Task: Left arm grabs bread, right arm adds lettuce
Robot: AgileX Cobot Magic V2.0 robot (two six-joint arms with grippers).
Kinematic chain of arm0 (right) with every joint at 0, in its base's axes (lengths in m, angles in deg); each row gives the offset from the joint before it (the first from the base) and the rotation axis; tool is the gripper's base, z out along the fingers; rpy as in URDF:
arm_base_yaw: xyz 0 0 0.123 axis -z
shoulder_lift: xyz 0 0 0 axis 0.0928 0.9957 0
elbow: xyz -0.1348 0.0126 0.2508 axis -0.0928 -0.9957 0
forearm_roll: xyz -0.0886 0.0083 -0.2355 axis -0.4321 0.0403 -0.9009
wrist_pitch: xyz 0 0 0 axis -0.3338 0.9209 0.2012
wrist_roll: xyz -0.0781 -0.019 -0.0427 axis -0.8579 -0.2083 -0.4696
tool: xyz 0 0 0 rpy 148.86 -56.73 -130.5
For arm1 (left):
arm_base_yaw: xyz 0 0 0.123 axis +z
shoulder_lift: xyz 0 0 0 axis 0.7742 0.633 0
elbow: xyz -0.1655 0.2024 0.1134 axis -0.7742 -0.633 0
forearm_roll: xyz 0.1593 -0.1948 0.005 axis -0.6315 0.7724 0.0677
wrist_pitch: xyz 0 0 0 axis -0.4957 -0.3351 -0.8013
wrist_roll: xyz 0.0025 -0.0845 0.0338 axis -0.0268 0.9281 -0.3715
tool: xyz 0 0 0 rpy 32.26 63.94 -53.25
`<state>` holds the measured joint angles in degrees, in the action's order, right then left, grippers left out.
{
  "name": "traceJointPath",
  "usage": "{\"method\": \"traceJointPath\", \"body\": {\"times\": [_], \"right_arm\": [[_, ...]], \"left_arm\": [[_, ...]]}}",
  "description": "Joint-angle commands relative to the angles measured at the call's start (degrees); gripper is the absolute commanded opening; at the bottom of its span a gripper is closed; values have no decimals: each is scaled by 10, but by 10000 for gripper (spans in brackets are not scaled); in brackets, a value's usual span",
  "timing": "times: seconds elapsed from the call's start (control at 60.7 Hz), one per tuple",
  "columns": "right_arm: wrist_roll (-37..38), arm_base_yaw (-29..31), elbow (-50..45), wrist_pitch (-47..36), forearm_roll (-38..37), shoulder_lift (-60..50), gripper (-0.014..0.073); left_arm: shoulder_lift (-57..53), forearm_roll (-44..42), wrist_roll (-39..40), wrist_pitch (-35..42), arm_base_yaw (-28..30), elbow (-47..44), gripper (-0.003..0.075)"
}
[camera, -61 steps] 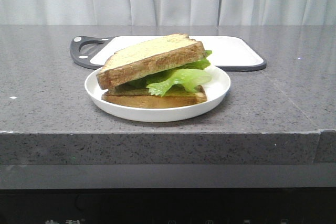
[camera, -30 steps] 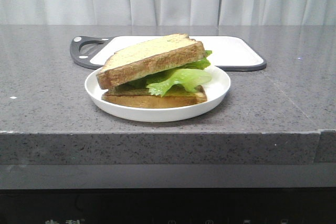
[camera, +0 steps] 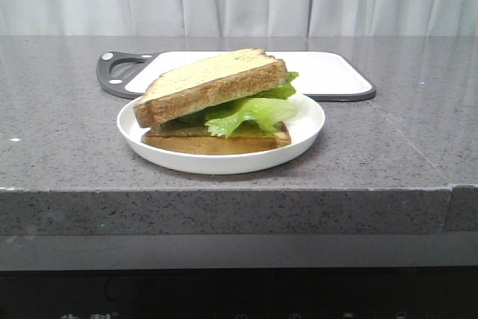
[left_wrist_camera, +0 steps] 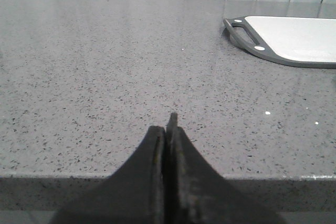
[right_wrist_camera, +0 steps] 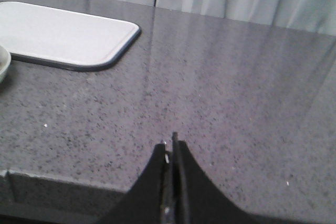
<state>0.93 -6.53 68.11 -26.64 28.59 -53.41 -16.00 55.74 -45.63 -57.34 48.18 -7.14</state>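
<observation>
A thick slice of tan bread (camera: 213,84) with a dark brown crust lies tilted on top of the light green lettuce (camera: 250,110), which rests on a thinner, paler slice (camera: 216,140) in a white plate (camera: 306,121). Neither arm shows in the front view. My left gripper (left_wrist_camera: 168,124) is shut and empty, low over the counter's front edge, left of the cutting board. My right gripper (right_wrist_camera: 169,145) is shut and empty, low over the counter's front edge at the right; only the plate's rim (right_wrist_camera: 2,64) shows there.
A white cutting board (camera: 321,71) with a black rim and handle (camera: 116,72) lies behind the plate; it also shows in the left wrist view (left_wrist_camera: 294,38) and the right wrist view (right_wrist_camera: 58,35). The grey stone counter (camera: 60,125) ends at a front edge. Curtains hang behind.
The whole scene has shifted slightly left in the front view. The sandwich keeps its place on the plate.
</observation>
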Motion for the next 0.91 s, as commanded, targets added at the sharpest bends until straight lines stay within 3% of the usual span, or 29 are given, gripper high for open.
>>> {"method": "traceJointPath", "body": {"times": [0.0, 0.889], "right_arm": [[-2, 24, -18, -56, 21, -22, -57], [-2, 34, -25, -46, 24, -21, -57]], "left_arm": [[-11, 1, 6, 50, 3, -2, -19], [-9, 1, 6, 50, 3, -2, -19]]}}
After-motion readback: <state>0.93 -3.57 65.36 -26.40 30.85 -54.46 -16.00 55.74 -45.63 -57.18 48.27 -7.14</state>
